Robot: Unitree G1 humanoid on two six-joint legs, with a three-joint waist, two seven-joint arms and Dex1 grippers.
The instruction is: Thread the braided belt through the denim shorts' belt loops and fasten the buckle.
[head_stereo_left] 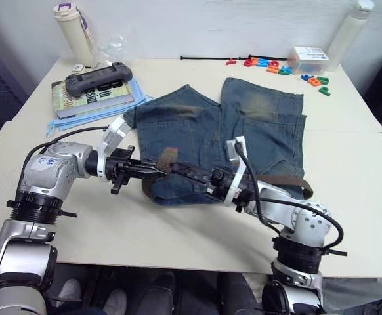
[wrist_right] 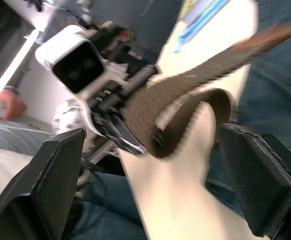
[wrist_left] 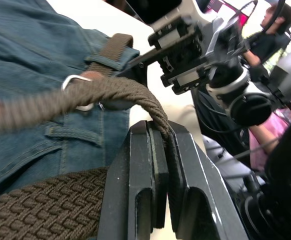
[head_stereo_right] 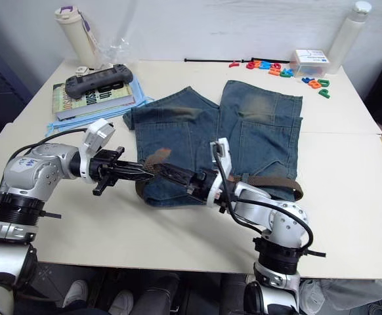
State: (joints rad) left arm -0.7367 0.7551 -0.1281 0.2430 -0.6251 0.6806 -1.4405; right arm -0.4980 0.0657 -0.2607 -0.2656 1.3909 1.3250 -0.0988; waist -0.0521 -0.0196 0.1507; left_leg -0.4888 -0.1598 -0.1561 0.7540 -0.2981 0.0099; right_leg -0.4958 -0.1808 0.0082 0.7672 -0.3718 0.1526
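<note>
shorts: denim shorts [head_stereo_left: 243,131] lay flat mid-table, waistband toward the robot, legs pointing away
belt: brown braided belt [head_stereo_left: 283,180] ran along the waistband; a bend of it stuck out past the shorts' right side, one end curled off the waistband's left corner
belt axis: long axis followed the waistband, left-right across the shorts
left gripper: left gripper [head_stereo_left: 157,172] was clenched on the belt at the waistband's left corner; in the left wrist view the strap [wrist_left: 110,92] went down between its black fingers [wrist_left: 145,190]
right gripper: right gripper [head_stereo_left: 186,173] was released, pads [wrist_right: 258,170] spread wide, belt loop of strap [wrist_right: 185,105] hanging between them without touching
buckle: silver buckle [wrist_left: 78,92] sat on the denim just beyond the left gripper's pinch
belt loops: one loop [wrist_left: 105,61] with the strap through it showed near the buckle; another flat loop [wrist_left: 75,134] beside it looked unthreaded
key relation: both grippers met tip to tip at the shorts' left waistband corner; the left one was nearer and already had the belt, free end pointed up and away toward the shorts' legs
room: bare table [head_stereo_left: 178,236] between shorts and near edge, more to the left of the shorts; books and a controller [head_stereo_left: 99,77] well beyond the left leg
stage, judged: threading partly done, fastening not yet
risk, judged: pulling could drag the shorts or slip the strap
</note>
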